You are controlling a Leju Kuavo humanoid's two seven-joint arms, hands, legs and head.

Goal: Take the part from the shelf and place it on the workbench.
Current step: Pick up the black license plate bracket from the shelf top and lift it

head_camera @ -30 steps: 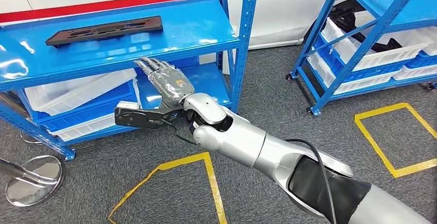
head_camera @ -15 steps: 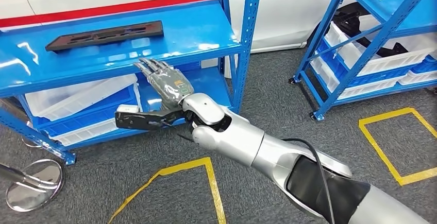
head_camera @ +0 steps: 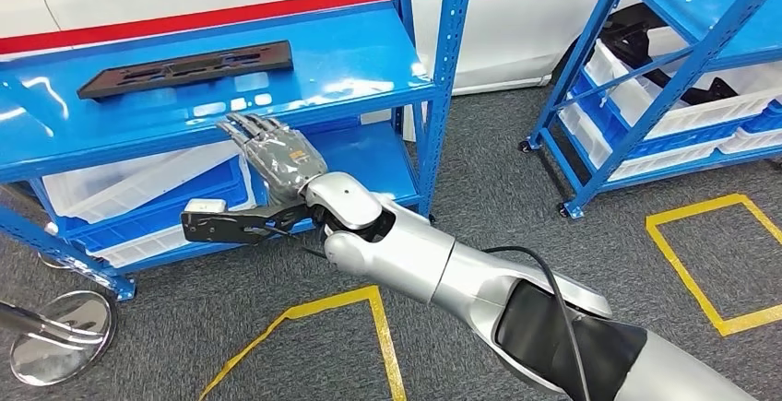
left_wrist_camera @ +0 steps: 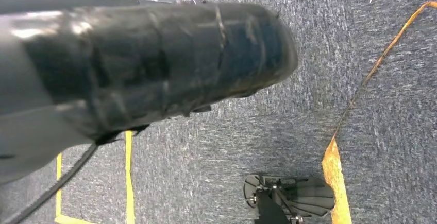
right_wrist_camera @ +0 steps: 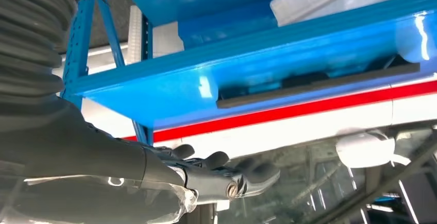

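Black part (head_camera: 184, 67) lies flat on the blue shelf (head_camera: 350, 60); the right hand (head_camera: 267, 154), fingers spread and empty, sits above and in front of its edge, likely lining up to reach.

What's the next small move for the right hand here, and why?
Probably move the right hand over the shelf edge and reach forward toward the black part. The hand is open and holds nothing, sitting above and in front of the blue shelf, while the part lies flat on the shelf top, untouched.
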